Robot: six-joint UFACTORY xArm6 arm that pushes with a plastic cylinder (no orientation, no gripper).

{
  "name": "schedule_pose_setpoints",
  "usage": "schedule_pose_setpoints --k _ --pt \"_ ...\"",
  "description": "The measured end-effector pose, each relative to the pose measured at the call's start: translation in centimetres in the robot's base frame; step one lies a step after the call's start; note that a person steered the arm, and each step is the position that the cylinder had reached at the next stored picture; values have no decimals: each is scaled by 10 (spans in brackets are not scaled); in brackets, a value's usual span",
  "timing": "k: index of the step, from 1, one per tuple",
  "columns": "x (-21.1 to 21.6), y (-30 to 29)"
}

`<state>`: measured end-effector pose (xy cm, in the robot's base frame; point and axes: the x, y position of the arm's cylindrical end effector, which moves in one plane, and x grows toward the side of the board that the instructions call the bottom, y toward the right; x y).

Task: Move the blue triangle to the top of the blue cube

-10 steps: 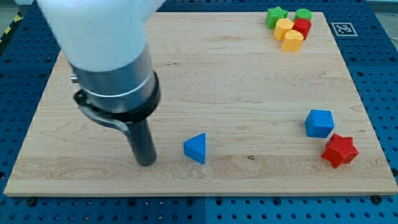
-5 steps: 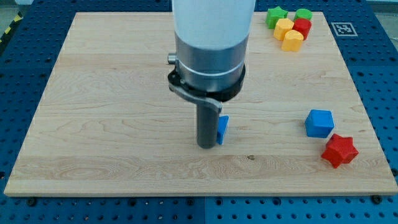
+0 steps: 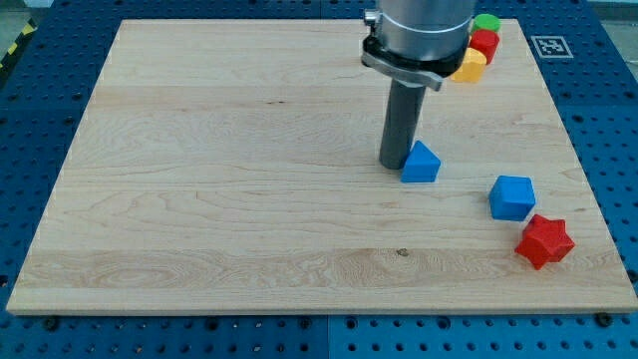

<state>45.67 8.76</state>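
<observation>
My tip (image 3: 396,165) against blue triangle (image 3: 421,163)

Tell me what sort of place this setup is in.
Most likely a robotics lab bench. A wooden board lies on a blue perforated table, with a printed marker tag at its top right corner. My tip touches the blue triangle, left of the blue cube.
</observation>
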Motion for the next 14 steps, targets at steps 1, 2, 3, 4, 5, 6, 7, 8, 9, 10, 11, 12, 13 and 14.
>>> schedule_pose_setpoints --k 1,2,3,4,5,6,7,8,9,10,11,12,13,14 --pt "3 4" --pt "6 4" --pt "19 4" --pt "19 6" --pt "31 6" --pt "46 6" --pt "38 12" --pt "28 30" --pt "26 53" --pt "13 76" --pt "1 85" --pt "-5 82" --pt "-14 61" --pt "-10 35"
